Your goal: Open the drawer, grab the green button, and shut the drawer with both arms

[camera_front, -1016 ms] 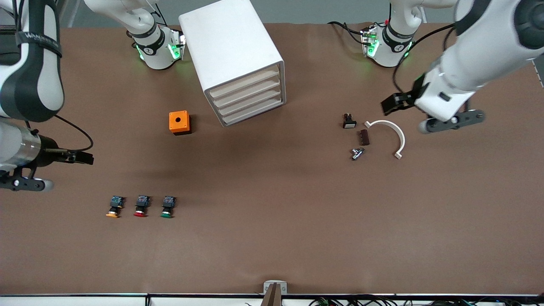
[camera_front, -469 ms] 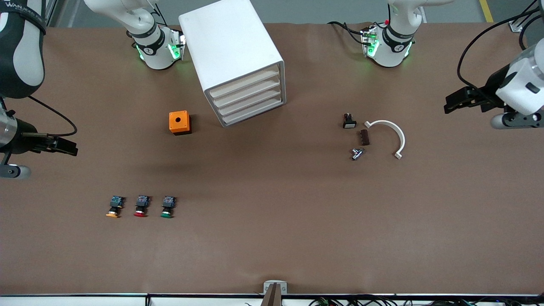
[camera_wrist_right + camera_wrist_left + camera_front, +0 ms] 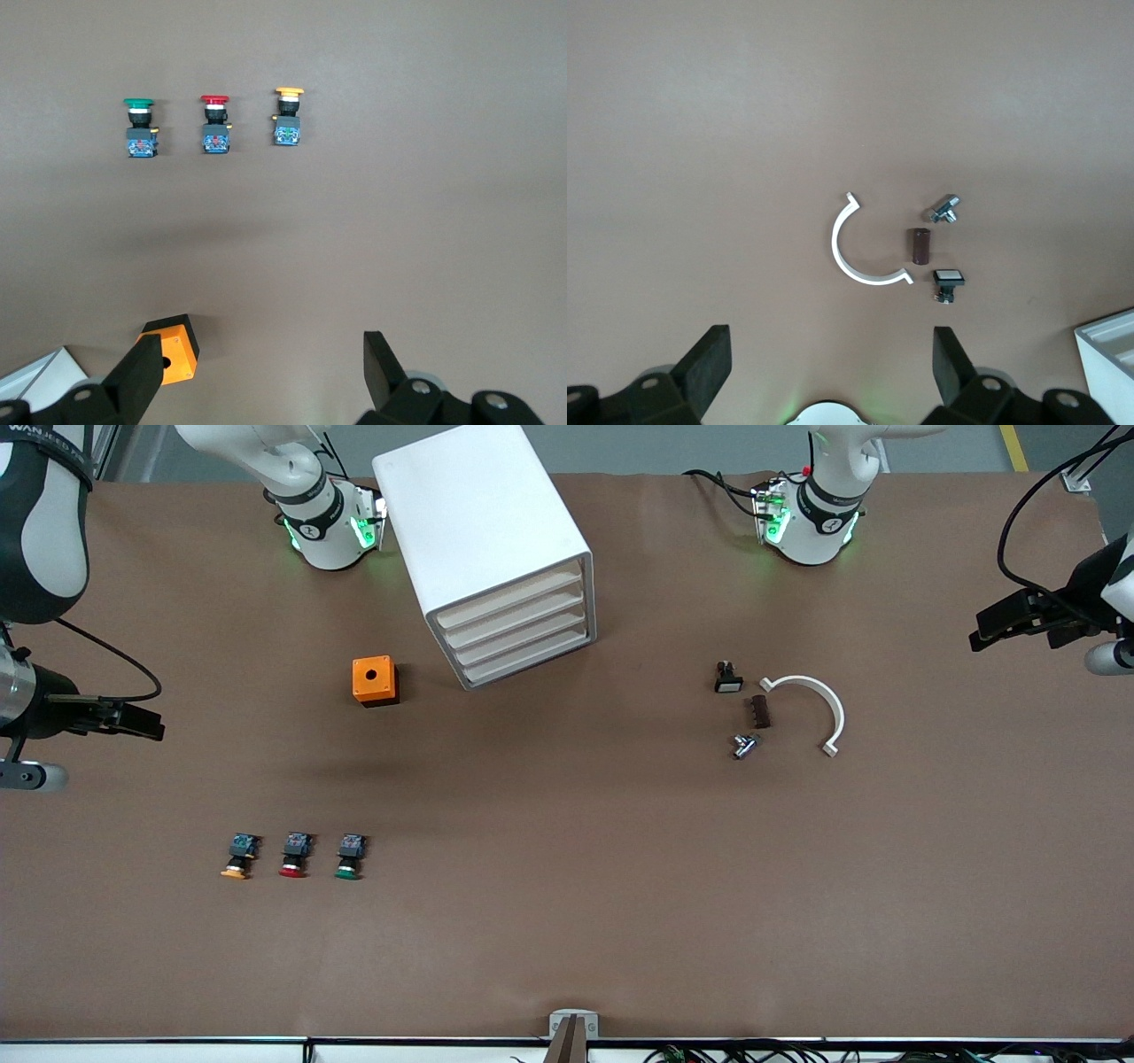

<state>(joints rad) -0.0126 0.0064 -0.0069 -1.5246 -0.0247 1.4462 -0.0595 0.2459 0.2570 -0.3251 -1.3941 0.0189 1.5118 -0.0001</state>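
Note:
The white cabinet [image 3: 483, 531] stands at the back middle with all four drawers shut; the drawer [image 3: 529, 662] is the lowest one. The green-capped button [image 3: 348, 857] lies on the table nearer the front camera, beside a red-capped one [image 3: 293, 856] and a yellow-capped one [image 3: 237, 857]. It also shows in the right wrist view [image 3: 139, 124]. My right gripper [image 3: 146, 724] is open and empty over bare table at the right arm's end [image 3: 266, 372]. My left gripper [image 3: 985, 631] is open and empty over bare table at the left arm's end [image 3: 831, 363].
An orange box [image 3: 374, 680] with a round hole sits beside the cabinet, toward the right arm's end. A white arc piece [image 3: 819, 707], a brown block [image 3: 759, 711], a metal fitting [image 3: 744, 745] and a small black switch [image 3: 727, 678] lie toward the left arm's end.
Both arms have swung outward from the middle, the left gripper toward the left arm's end of the table, the right gripper toward the right arm's end. Nothing on the table moved.

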